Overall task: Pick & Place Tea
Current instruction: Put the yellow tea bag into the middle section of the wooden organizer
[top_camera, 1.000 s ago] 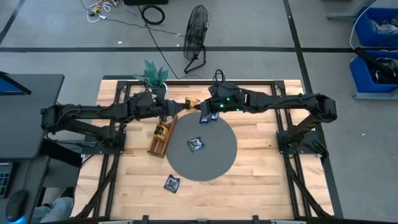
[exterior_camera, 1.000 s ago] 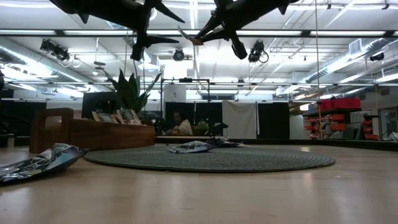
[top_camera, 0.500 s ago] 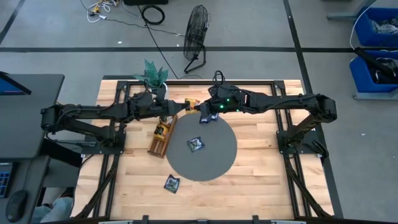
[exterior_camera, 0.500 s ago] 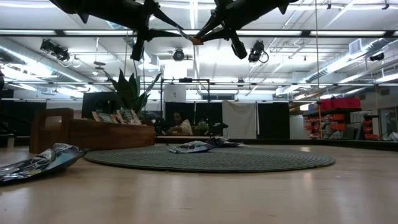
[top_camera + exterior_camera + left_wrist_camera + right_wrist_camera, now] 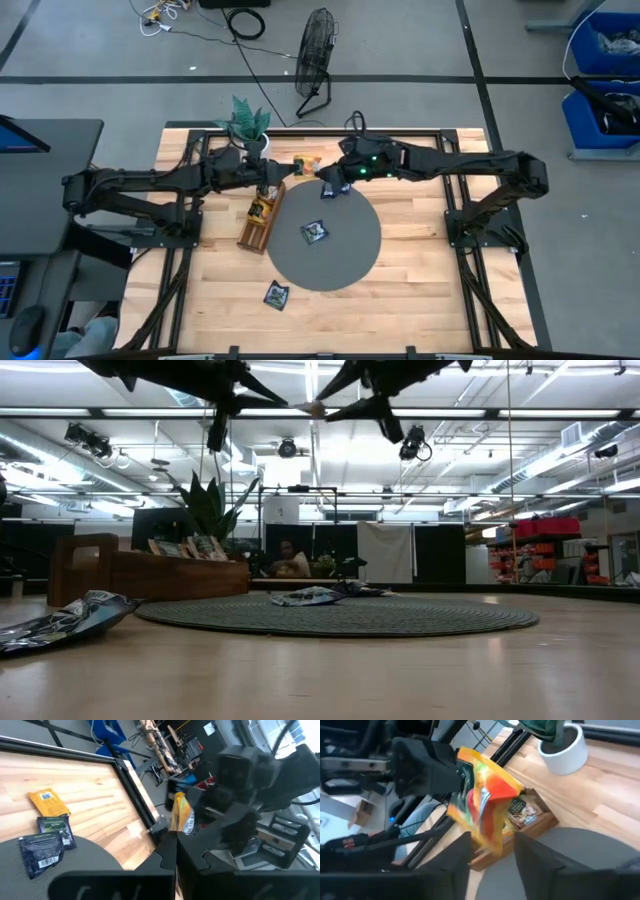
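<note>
A yellow-orange tea sachet (image 5: 305, 166) hangs high above the table's far middle, where both arms meet. My left gripper (image 5: 289, 172) reaches in from the left and is shut on it. My right gripper (image 5: 492, 847) comes from the right and stands open, one finger on either side of the sachet's lower end without touching it. A dark tea sachet (image 5: 315, 232) lies flat on the round grey mat (image 5: 345, 262). Two more lie at the mat's far edge, and a fourth (image 5: 276, 294) on the wood near the front. My left gripper pinches the yellow-orange sachet between its two fingers at the edge (image 5: 176, 823) that faces the table's left. The fingers lie about level and come from the left. The sachet stands on edge beyond the fingertips, tilted, lifted clear of the table.
A narrow wooden tray (image 5: 258, 218) with sachets in it lies left of the mat. A potted plant (image 5: 246, 120) stands at the far left corner. A yellow sachet (image 5: 47, 802) lies on the wood beside the mat's far edge. Bare wood spreads right of the mat.
My left gripper has shut on the yellow-orange sachet without moving. My right gripper, which held the sachet shut until half a second ago, has opened and let it go. The sachet has stayed at the same height between the two arms.
</note>
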Robot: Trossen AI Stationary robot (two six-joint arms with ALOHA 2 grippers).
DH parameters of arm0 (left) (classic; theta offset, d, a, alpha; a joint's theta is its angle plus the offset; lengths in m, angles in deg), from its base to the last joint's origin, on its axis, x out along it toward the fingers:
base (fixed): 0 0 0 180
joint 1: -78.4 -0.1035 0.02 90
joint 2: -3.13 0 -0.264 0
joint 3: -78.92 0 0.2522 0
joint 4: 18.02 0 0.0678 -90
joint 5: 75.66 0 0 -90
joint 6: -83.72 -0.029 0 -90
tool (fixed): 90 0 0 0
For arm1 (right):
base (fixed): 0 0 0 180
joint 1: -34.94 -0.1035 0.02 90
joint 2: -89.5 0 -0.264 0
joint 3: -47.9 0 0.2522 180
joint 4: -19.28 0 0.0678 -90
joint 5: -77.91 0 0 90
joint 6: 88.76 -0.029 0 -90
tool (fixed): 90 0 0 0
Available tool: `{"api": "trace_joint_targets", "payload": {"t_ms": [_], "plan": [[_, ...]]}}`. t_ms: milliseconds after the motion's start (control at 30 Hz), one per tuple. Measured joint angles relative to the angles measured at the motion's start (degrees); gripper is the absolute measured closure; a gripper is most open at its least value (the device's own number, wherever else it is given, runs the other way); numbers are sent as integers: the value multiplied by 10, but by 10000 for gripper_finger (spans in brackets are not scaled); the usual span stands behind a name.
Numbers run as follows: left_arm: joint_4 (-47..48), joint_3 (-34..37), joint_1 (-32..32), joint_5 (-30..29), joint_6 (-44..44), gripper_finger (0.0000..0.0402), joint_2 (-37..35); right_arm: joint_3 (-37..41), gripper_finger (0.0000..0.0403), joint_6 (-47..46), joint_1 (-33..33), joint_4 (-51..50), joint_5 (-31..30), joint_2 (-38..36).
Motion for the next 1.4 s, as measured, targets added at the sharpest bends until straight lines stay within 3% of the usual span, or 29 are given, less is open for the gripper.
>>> {"api": "trace_joint_targets", "payload": {"t_ms": [167,333,533,667,833,1100,1400], "plan": [[99,0,0,2,-14,400,-47,0,203,45,1,-50,-13,-52],[225,-6,6,6,-1,400,-95,0,181,55,1,-129,-41,-89],[494,-108,25,-3,-24,401,-96,0,182,56,0,-185,-67,-97],[620,-172,35,-9,-29,401,-69,10,188,56,0,-179,-67,-96],[691,-214,49,-9,11,401,-14,14,191,56,0,-175,-83,-96],[717,-216,79,-11,48,401,99,14,191,59,0,-171,-97,-95],[781,-215,96,-75,61,401,187,14,191,73,-11,-172,-97,-95]]}}
